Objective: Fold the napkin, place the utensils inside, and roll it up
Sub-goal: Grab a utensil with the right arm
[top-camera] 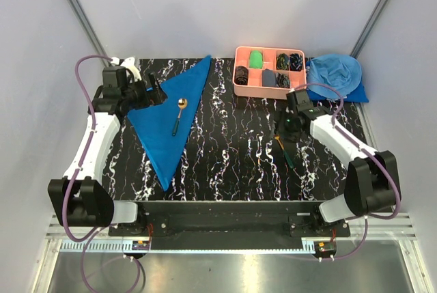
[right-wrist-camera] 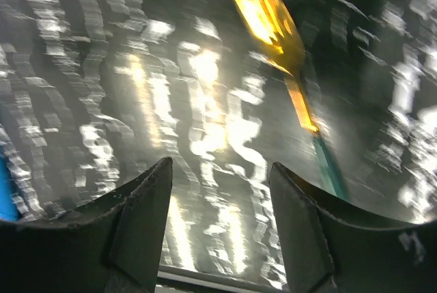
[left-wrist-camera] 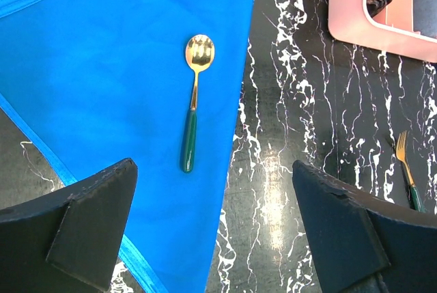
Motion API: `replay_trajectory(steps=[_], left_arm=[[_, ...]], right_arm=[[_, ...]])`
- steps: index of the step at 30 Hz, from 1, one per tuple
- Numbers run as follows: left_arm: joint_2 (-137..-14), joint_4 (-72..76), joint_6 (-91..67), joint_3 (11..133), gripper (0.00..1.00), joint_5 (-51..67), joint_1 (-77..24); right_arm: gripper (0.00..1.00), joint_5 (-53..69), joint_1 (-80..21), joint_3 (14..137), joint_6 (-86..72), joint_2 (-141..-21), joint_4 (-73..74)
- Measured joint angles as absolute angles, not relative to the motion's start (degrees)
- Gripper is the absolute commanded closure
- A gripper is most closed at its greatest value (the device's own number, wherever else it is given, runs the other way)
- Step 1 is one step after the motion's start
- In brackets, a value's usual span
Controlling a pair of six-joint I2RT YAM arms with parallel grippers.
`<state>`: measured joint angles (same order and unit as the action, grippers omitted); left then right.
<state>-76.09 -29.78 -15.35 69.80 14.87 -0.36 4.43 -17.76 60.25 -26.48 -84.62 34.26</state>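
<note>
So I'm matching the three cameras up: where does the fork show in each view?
Top external: fork right of centre on the marble table.
Left wrist: fork at the right edge, gold tines up.
Right wrist: fork upper right, blurred.
Shared landmark: the black, white-veined marble table under it in all three.

The royal-blue napkin (left-wrist-camera: 102, 67) lies flat, folded into a triangle, spreading ahead of the left fingers (left-wrist-camera: 89, 225). The gold-headed, green-handled spoon (left-wrist-camera: 193, 105) rests on it, beyond the gap between those fingers, bowl pointing away. The matching fork (right-wrist-camera: 299, 102) lies off the cloth, just ahead of the right fingers (right-wrist-camera: 300, 225), tines away.
</note>
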Motion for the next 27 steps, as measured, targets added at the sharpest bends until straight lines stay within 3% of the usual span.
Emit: replay_trajectory(steps=[6,19,22,27], left_arm=[[-76.1,-29.8,-15.4,69.7,0.01,14.9,-0.4],[-76.2,-29.8,-15.3,69.7,0.01,14.9,-0.4],[-76.2,-29.8,-15.3,69.7,0.01,14.9,-0.4],[-76.2,-29.9,-15.3,69.7,0.01,14.9,-0.4]], right_arm=[[0.33,3.6,-11.2,54.7,-25.5,-84.9,37.6],[0.35,3.7,-11.1,53.6,-24.2,-93.4,37.8],[0.39,3.7,-11.1,53.6,-24.0,-94.0,37.8],[0.64,4.0,-11.0,53.7,-23.8,-94.5,37.8]])
